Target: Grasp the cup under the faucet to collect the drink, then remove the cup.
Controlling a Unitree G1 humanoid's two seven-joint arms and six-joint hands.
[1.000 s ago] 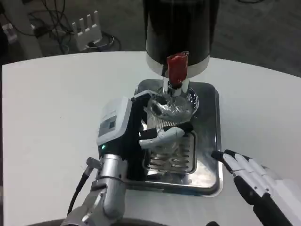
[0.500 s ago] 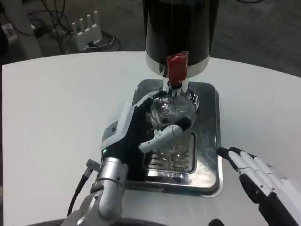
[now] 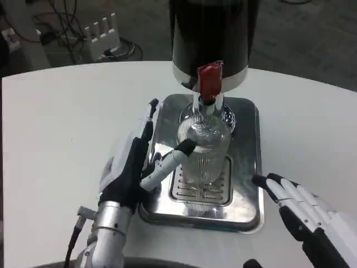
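The left hand point(image 3: 134, 167) has let go: half a second ago its fingers wrapped the cup, and now it sits back to the left of it, fingers spread, one white finger point(image 3: 167, 162) reaching toward the glass and perhaps just touching its side, though contact is hard to confirm. The clear ribbed cup point(image 3: 204, 148) stands upright on the slotted grate of the drip tray point(image 3: 245, 206), directly under the spout beneath the red tap handle point(image 3: 210, 80) of the black dispenser point(image 3: 215, 33). So the placing part looks done, and the cup is parked where the drink would fall; the tap itself appears untouched. The right hand point(image 3: 304, 209) hovers above the white table point(image 3: 56, 123) just right of the tray, fingers extended flat, holding nothing. Materials now: the tray is polished steel, mirror-bright with rounded corners; the cup is transparent with fine vertical ridges, likely slippery; the dispenser is a glossy black cylinder with a white band at its base.
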